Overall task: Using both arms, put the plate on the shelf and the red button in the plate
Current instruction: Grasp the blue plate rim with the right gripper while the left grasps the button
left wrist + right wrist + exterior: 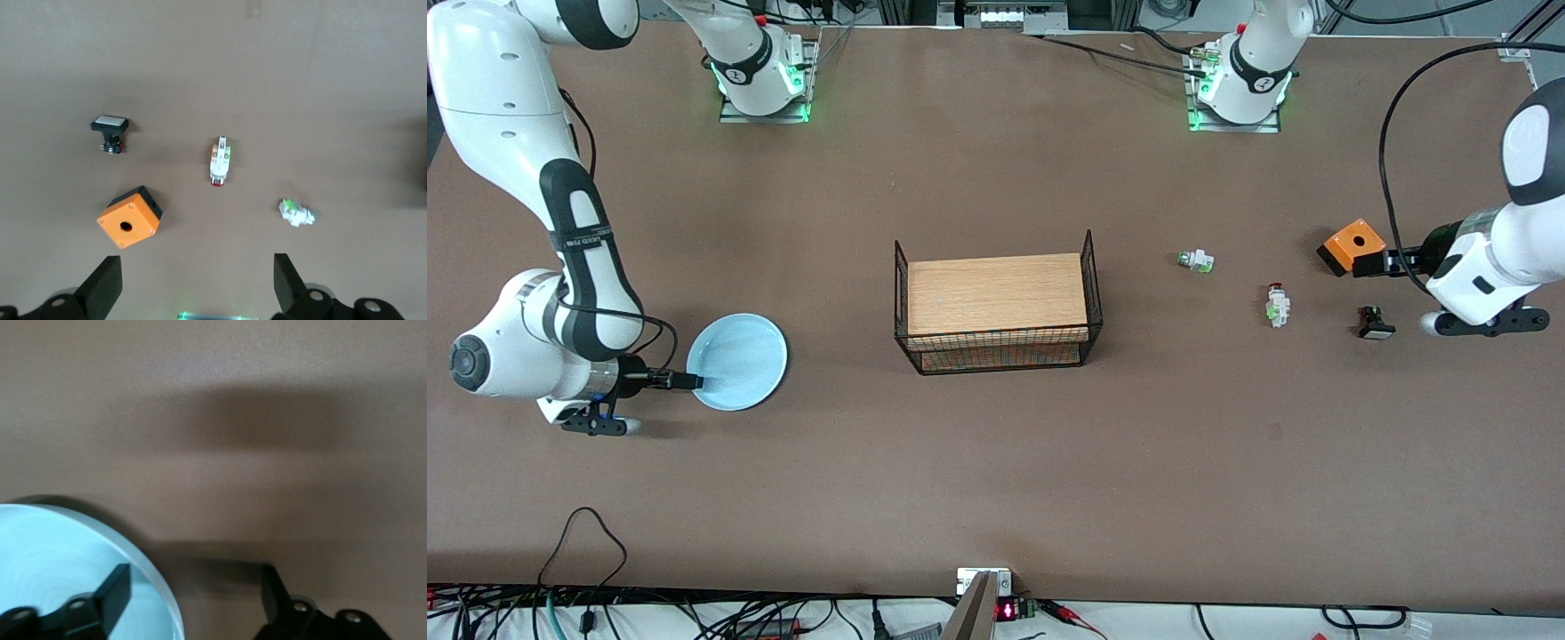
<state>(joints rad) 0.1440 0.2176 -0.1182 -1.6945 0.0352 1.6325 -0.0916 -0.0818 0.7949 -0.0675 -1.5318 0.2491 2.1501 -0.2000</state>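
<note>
Your right claw (690, 381) is straddling the rim of the plate (738, 360), fingers spread with one over the plate's inside and one outside it, at the right arm's end of the worktop (996, 462). Your left claw (1371, 264) is hovering spread beside the orange box (1352, 244), pinching nothing. The red button (1278, 304) is lying on the worktop between the green-capped switch (1195, 260) and the black-based switch (1375, 324), well apart from the wire rack (998, 302).
</note>
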